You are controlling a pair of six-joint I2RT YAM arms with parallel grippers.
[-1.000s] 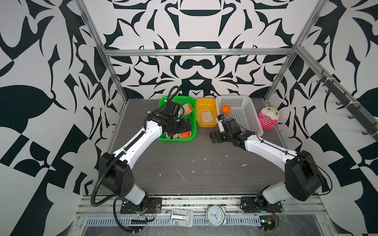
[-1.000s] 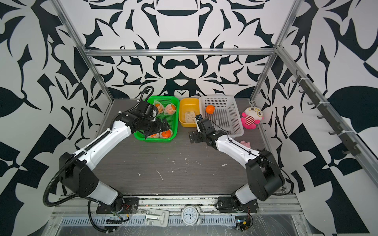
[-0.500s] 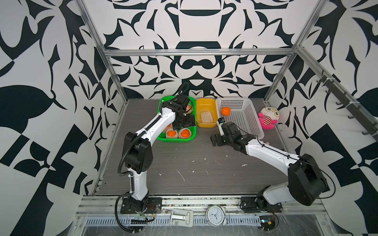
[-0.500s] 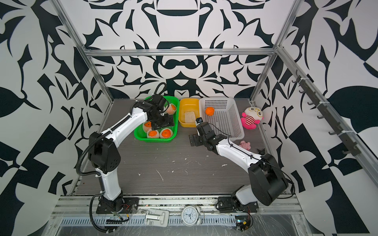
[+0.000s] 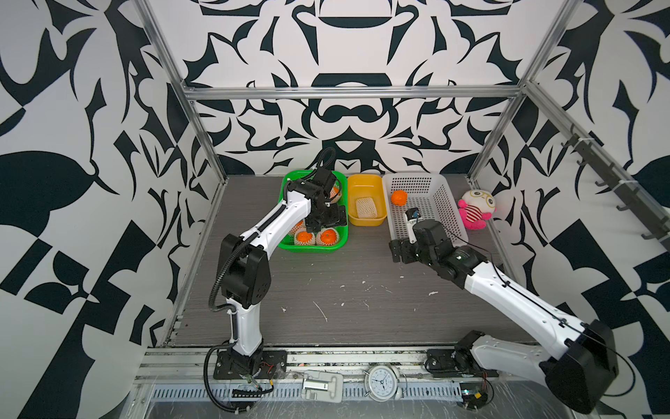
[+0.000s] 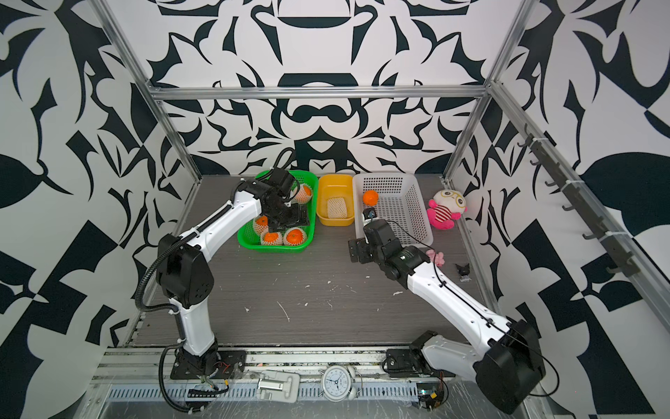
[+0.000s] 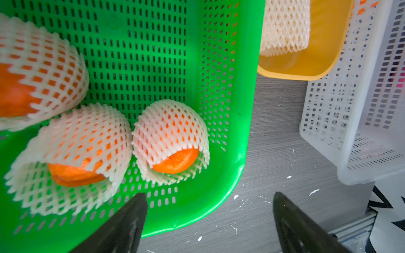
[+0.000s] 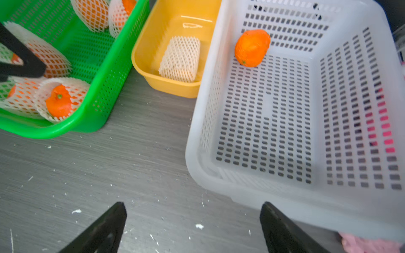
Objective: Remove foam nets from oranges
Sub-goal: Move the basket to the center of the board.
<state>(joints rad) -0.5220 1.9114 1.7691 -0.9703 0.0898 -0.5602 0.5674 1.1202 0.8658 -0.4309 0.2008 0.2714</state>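
The walls carry a black-and-white leaf pattern, and the grey wood-grain table [image 5: 326, 290] has small white crumbs [image 5: 321, 310] scattered on it. In both top views three containers stand in a row a little above the middle of the frame. A green basket [image 5: 311, 249] is to the left, a yellow tub [image 5: 366, 220] is in the middle and a white basket [image 5: 447, 206] is to the right. A pink plush toy [image 5: 475, 210] sits just beside the white basket on its right. The netted oranges [image 5: 328, 236] lie in the green basket. The left wrist view shows three of them close together, each with orange skin visible at the open end of its white mesh. In the top views the arm hides part of this basket, so I cannot tell their full number. One empty foam net [image 5: 366, 206] lies flat in the yellow tub. One bare orange [image 5: 398, 197] lies in the upper left corner of the white basket. The left gripper [image 7: 209, 202] hangs over a corner of the green basket with its fingers wide apart. One finger is over the basket floor and the other is also over the basket, inside its right rim, both apart from the fruit. The right gripper [image 8: 192, 210] hangs over the table by the lower left corner of the white basket, also with its fingers wide apart.
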